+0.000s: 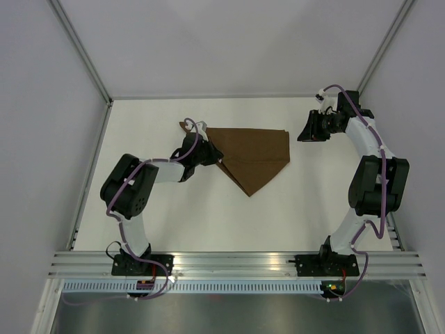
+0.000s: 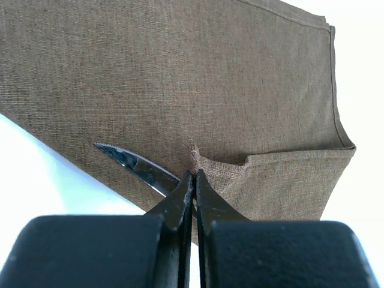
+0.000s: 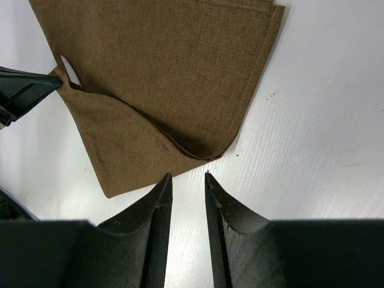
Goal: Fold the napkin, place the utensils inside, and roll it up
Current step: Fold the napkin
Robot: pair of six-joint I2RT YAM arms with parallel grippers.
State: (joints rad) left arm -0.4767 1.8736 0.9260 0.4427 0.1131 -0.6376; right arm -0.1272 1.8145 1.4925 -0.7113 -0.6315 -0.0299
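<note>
The dark brown napkin [image 1: 254, 156] lies folded on the white table, one flap doubled over toward the front. My left gripper [image 1: 214, 153] [image 2: 194, 174] is shut on a small pinched corner at the napkin's [image 2: 180, 78] left edge. The knife's silver serrated blade [image 2: 129, 163] lies on the cloth just left of the fingers, and its handle is hidden behind them. From the right wrist, the blade tip [image 3: 70, 70] pokes out beside the pinched corner. My right gripper [image 1: 307, 131] [image 3: 187, 175] hovers open with nothing in it, just off the napkin's [image 3: 162, 66] right edge.
Bare white tabletop [image 1: 174, 223] surrounds the cloth. Grey walls [image 1: 229, 42] close the back and sides, and an aluminium rail [image 1: 236, 263] runs along the near edge by the arm bases.
</note>
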